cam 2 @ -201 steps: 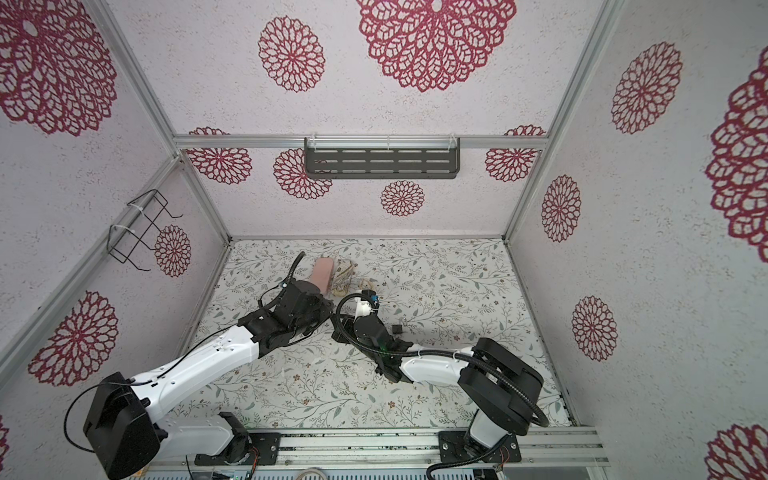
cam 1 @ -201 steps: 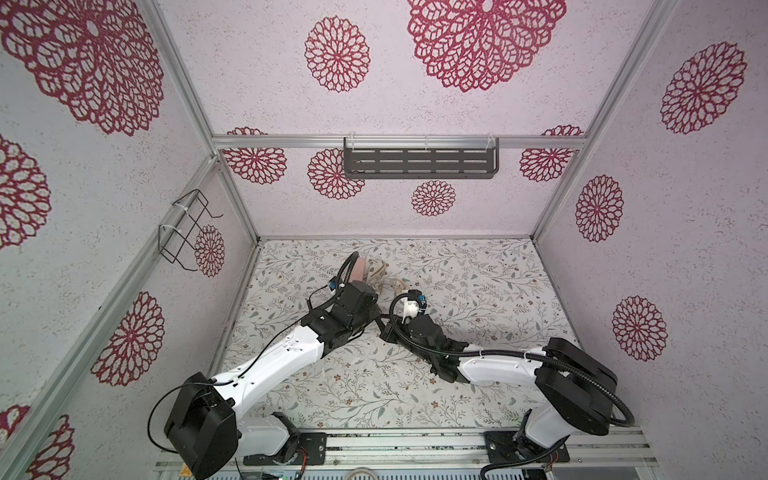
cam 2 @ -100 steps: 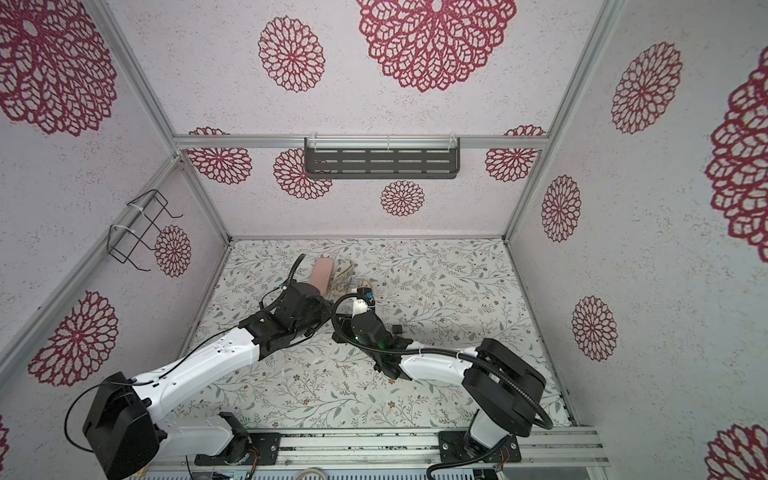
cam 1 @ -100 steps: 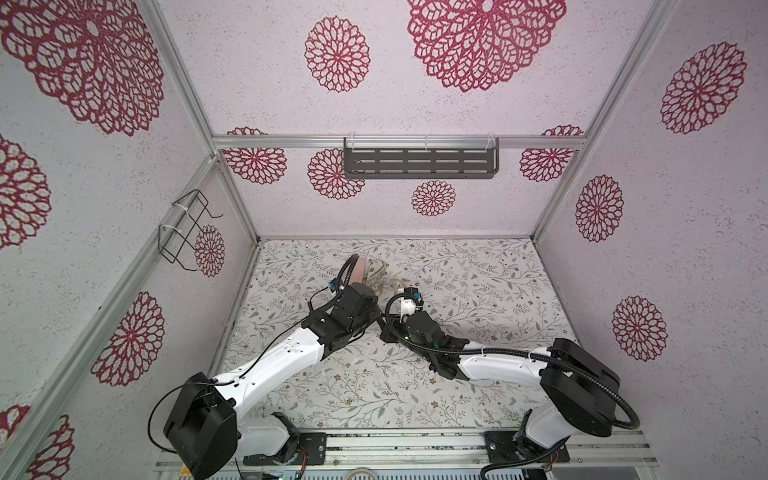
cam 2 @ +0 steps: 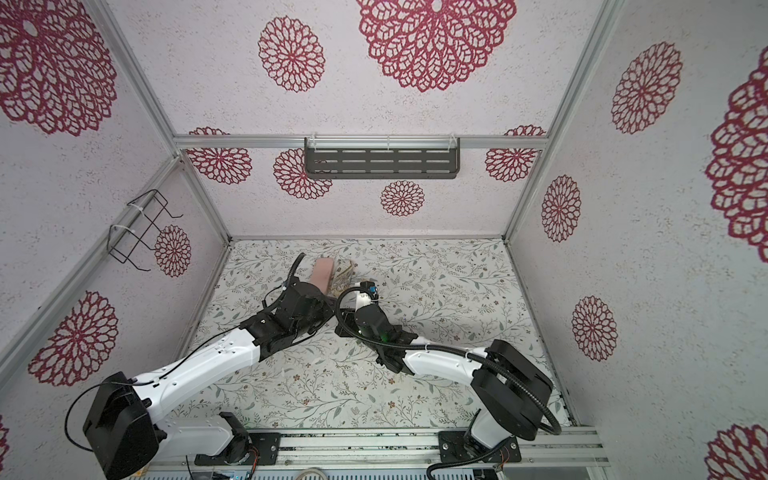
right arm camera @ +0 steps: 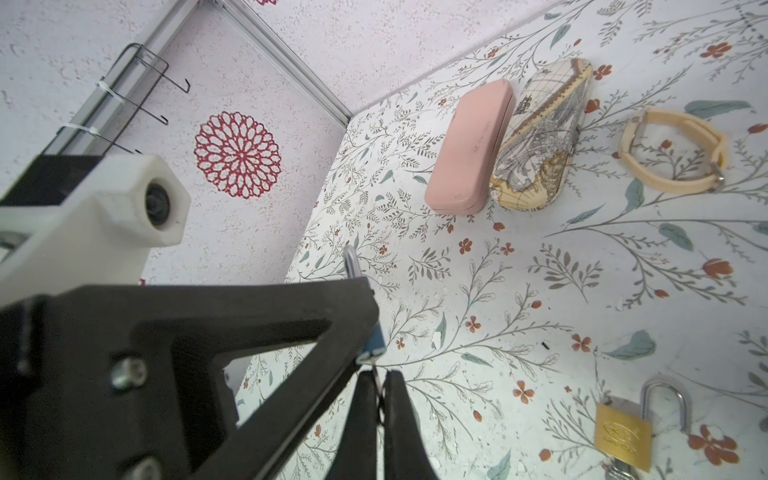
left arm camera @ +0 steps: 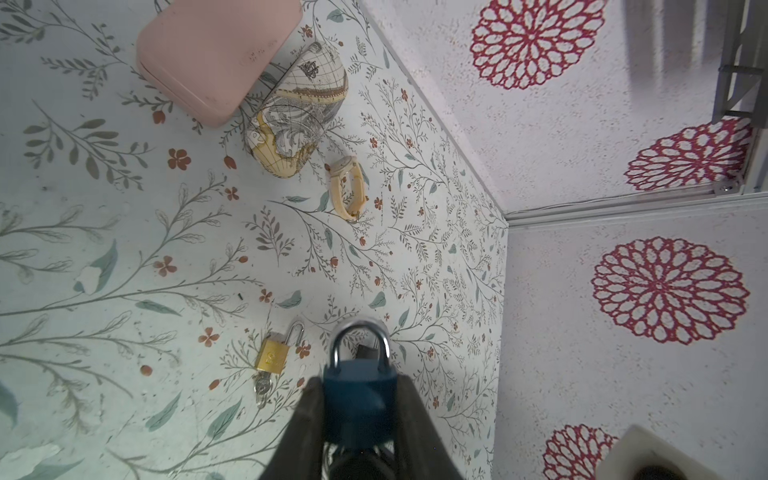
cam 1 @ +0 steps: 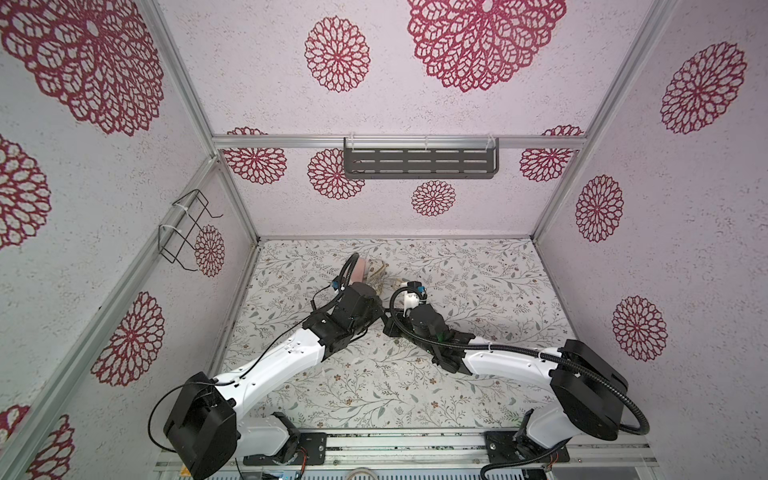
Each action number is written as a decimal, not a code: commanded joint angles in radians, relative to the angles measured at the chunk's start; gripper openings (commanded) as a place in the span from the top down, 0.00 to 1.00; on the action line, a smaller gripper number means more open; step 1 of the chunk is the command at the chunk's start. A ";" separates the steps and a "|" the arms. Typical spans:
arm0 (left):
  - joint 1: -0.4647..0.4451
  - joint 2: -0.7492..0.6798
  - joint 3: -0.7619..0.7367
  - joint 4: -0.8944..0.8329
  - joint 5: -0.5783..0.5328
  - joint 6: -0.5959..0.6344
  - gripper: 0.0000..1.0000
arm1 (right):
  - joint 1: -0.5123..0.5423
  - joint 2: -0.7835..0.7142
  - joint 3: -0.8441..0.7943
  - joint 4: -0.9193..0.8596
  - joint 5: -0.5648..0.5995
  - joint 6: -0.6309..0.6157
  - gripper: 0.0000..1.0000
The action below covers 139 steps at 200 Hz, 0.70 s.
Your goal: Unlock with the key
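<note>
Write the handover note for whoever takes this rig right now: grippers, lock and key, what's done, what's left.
The left gripper has its jaws closed on the blue padlock with a steel shackle, held above the floral table; the shackle is closed.
The right gripper has its jaws shut on a thin dark piece, apparently the key, right at the lock's base.
A small brass padlock with a silver key at its base lies on the table, apart.
Done: lock lifted, key brought to the keyway.
Left: seat the key fully if needed (its depth is hidden), turn it, free the shackle.
</note>
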 commanded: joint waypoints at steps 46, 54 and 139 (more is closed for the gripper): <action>-0.055 -0.089 -0.100 0.061 0.098 -0.023 1.00 | -0.005 -0.050 -0.007 0.334 -0.160 0.195 1.00; -0.047 -0.094 -0.109 0.070 0.097 -0.028 1.00 | -0.006 -0.048 -0.008 0.348 -0.174 0.210 1.00; 0.002 -0.151 -0.206 0.248 0.071 -0.057 1.00 | -0.006 0.008 -0.050 0.623 -0.252 0.382 1.00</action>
